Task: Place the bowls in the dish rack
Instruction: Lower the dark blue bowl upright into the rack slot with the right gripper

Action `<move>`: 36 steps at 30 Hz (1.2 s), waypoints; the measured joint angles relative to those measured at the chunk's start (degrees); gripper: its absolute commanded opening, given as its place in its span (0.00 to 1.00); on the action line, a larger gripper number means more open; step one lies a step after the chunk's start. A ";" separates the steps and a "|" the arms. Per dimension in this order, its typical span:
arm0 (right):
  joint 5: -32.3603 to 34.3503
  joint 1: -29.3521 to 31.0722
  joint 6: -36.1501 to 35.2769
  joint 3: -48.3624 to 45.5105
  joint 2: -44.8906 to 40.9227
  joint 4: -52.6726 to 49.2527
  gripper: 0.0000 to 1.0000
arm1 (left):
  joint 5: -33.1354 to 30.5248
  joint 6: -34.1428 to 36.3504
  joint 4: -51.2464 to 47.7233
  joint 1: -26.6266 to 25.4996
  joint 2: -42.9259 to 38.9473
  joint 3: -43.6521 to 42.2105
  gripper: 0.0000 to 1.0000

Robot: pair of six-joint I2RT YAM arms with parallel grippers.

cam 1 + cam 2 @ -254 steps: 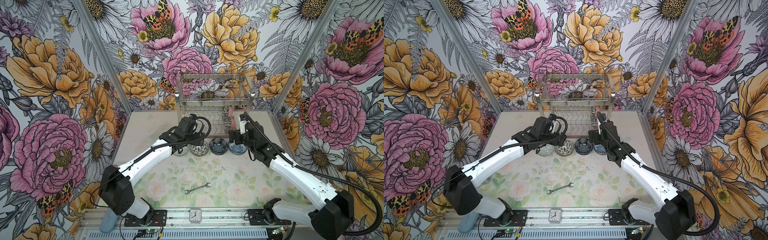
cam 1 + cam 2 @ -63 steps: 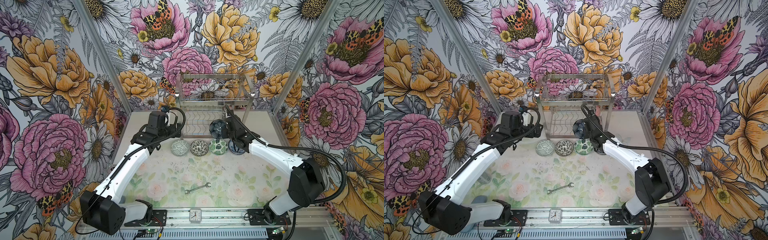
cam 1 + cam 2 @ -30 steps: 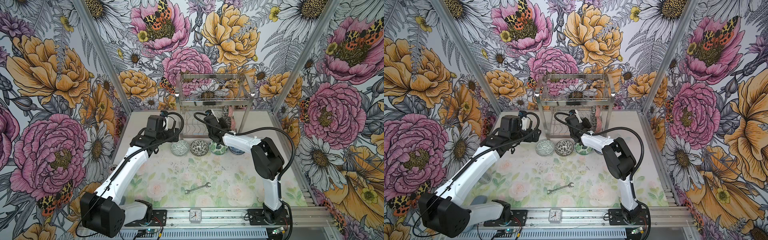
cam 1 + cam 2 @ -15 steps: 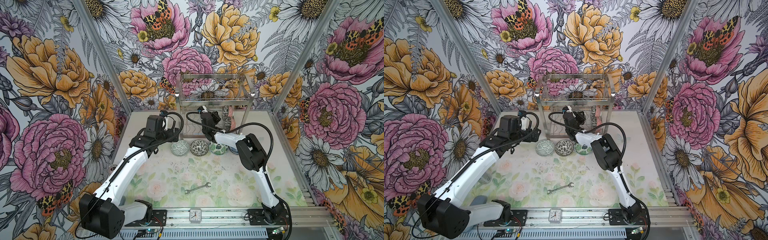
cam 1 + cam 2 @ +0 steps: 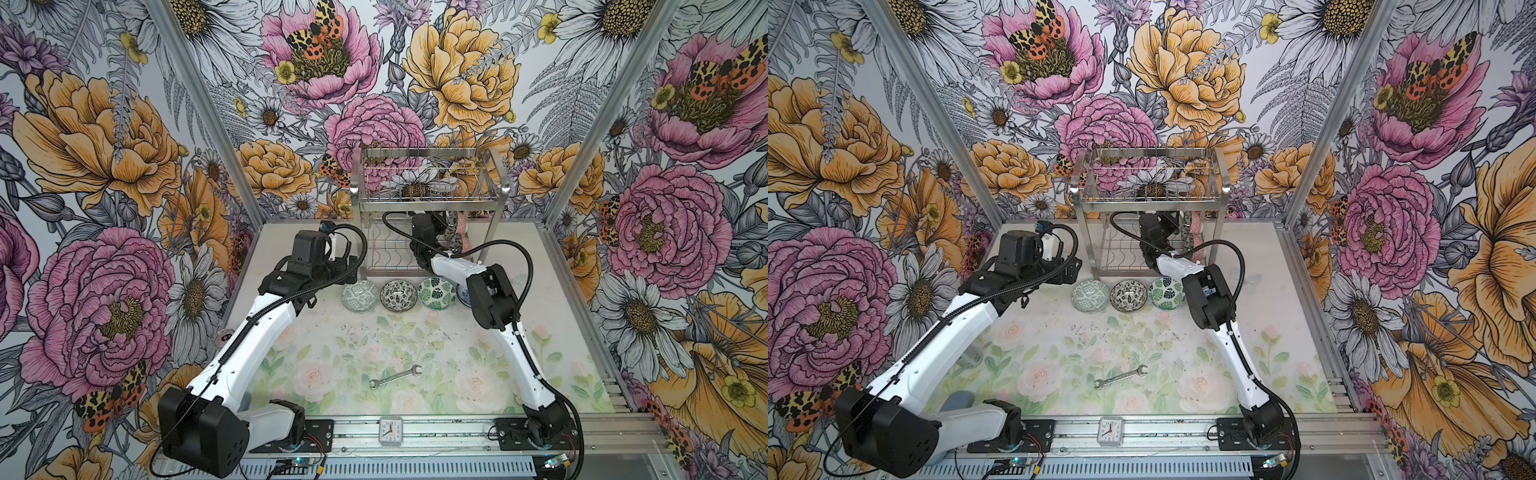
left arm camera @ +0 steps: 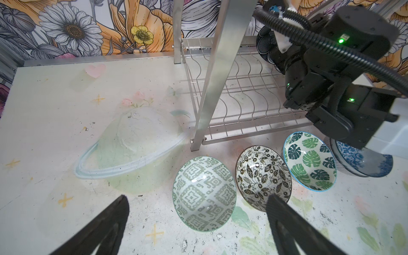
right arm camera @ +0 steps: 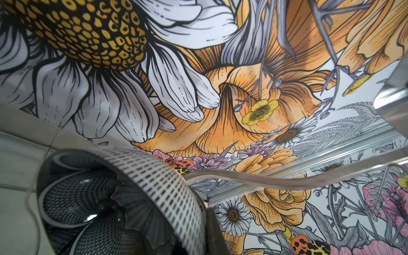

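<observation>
Wrench (image 5: 395, 376): on counter (image 5: 332, 353), nearest you.
Loose bowls: green-patterned bowl (image 5: 360, 294), black-and-white bowl (image 5: 400, 294), leaf bowl (image 5: 436, 293), blue bowl (image 6: 351, 157), in a row before the dish rack (image 5: 428, 199).
Your left pincer (image 6: 197, 199): wide apart, empty, over the row.
Your right pincer (image 5: 441, 226): clamped on dark petal bowl (image 7: 92, 198), low inside the rack.
</observation>
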 measured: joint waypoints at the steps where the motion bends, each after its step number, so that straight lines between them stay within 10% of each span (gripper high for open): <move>1: 0.11 -0.15 -0.15 0.68 0.61 -0.09 0.00 | 0.00 0.00 0.00 0.00 0.00 0.00 0.99; 23: 0.39 -0.42 4.87 10.36 6.43 -8.66 0.00 | 0.00 0.00 0.00 0.00 0.00 0.00 0.99; 36: 0.59 -0.35 13.16 9.86 5.33 -14.82 0.21 | 0.00 0.00 0.00 0.00 0.00 0.00 0.99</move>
